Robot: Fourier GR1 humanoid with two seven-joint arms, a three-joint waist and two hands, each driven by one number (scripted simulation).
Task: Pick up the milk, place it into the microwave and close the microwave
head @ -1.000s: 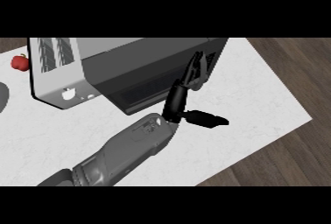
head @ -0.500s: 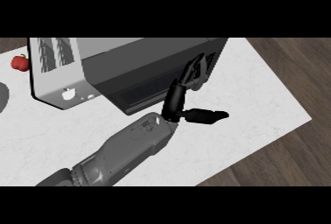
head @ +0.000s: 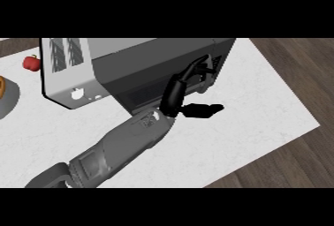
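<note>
The microwave [head: 140,66] stands at the back of the white counter [head: 248,110], with a dark panel toward me and a pale vented panel on its left. My left hand [head: 173,95] reaches up from the lower left. Its curled fingers [head: 189,73] lie against the dark panel near the right end, and the thumb sticks out to the right. The hand is open and holds nothing. No milk shows anywhere, and I cannot see inside the microwave. My right hand is out of view.
A red apple [head: 31,63] lies at the far left beside the microwave. The rim of a grey plate [head: 8,97] shows at the left edge. The counter's right edge runs diagonally, with wooden floor [head: 300,66] beyond.
My left hand has edged slightly up toward the microwave, and its thumb has risen a little. The microwave looks almost unmoved.
</note>
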